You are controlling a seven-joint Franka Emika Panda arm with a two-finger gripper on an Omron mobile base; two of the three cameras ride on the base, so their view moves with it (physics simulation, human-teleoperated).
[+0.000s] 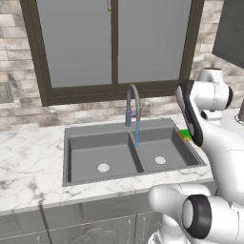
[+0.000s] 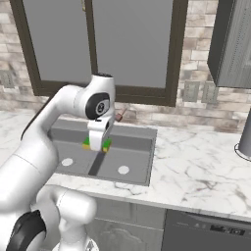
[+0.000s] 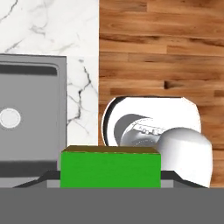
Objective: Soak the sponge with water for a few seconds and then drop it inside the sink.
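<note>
My gripper (image 2: 96, 144) is shut on the sponge (image 2: 96, 143), a small green block with a yellow layer, held in the air in front of the dark grey double-basin sink (image 2: 147, 156). In the hand view the sponge (image 3: 110, 168) spans the space between the dark fingertips (image 3: 47, 176). The left base view shows the sponge (image 1: 185, 134) by the sink's (image 1: 114, 127) right rim, partly hidden by my arm. The water (image 1: 137, 134) falls as a thin blue stream from the grey arched faucet (image 1: 132, 101) near the divider, left of the sponge and apart from it.
Marble counter (image 2: 196, 166) surrounds the sink, with a brick wall and a dark-framed window (image 1: 114, 43) behind it. A grey upright object (image 2: 245, 137) stands at the counter's far right. A wall cabinet (image 2: 230, 39) hangs at the upper right.
</note>
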